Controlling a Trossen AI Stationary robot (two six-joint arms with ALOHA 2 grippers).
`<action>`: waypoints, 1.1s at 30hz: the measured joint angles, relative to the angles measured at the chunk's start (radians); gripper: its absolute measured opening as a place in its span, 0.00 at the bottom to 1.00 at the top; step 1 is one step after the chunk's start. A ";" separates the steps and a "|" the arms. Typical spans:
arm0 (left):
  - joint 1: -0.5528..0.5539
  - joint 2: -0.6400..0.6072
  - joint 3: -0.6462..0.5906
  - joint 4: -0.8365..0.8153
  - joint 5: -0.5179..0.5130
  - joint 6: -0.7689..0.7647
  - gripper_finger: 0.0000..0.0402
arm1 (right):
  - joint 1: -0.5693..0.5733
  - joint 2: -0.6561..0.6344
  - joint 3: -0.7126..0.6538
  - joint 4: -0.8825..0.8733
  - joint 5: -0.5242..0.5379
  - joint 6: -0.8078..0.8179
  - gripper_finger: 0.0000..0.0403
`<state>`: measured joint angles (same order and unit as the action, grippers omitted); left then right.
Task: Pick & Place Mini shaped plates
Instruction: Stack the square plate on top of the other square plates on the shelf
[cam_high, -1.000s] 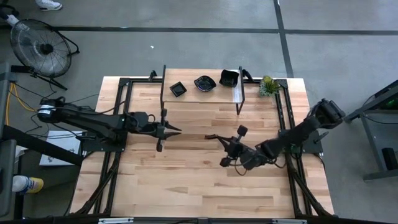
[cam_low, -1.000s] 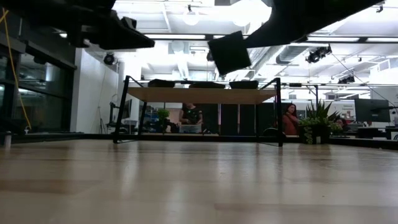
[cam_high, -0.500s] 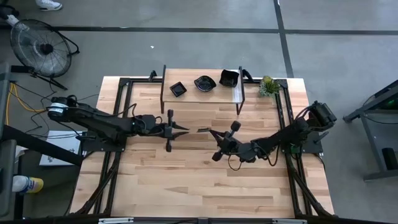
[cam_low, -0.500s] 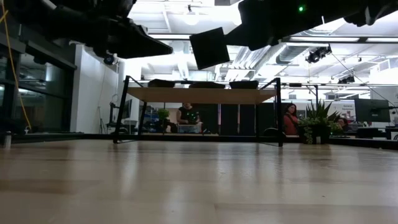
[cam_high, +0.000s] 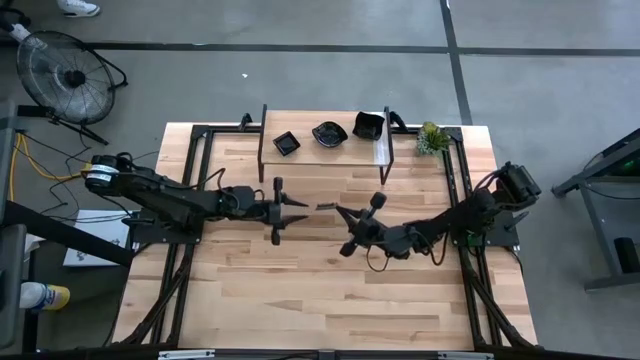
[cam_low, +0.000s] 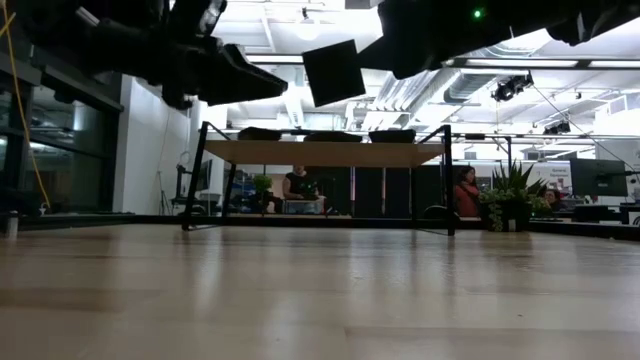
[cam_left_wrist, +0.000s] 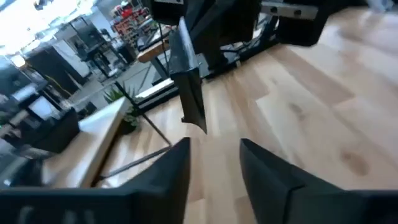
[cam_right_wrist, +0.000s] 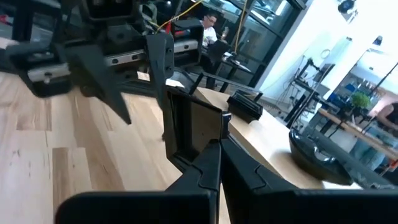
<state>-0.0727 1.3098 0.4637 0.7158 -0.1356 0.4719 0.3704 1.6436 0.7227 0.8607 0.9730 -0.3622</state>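
Handover in mid-air above the pale wooden surface (cam_high: 300, 280): a small glossy black square plate (cam_high: 326, 208) is clenched by the right end effector (cam_high: 343, 213); the left end effector (cam_high: 296, 208), released, should be closed on the plate's free edge before release.

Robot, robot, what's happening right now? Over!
Right gripper shut on square plate, above table centre. Left gripper open, just short of it. Three plates on shelf. Nothing between.

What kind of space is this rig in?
Likely an open-plan lab or workshop office. The wooden table stands on a bare concrete floor with a floor fan beside it; the low view shows exposed ceiling ducts and people seated at desks beyond the table.
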 joint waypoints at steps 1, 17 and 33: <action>0.000 0.000 0.000 0.000 0.000 0.032 0.35 | -0.003 0.000 0.000 -0.001 0.000 0.015 0.00; -0.252 0.000 0.038 -0.073 -0.512 1.340 0.44 | -0.110 0.000 0.000 -0.169 -0.247 0.614 0.00; -0.254 0.085 0.140 -0.375 -0.667 1.840 0.44 | -0.244 0.000 0.003 -0.230 -0.535 0.887 0.00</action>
<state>-0.3271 1.3950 0.6041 0.3406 -0.8027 2.3123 0.1262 1.6432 0.7255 0.6310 0.4377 0.5244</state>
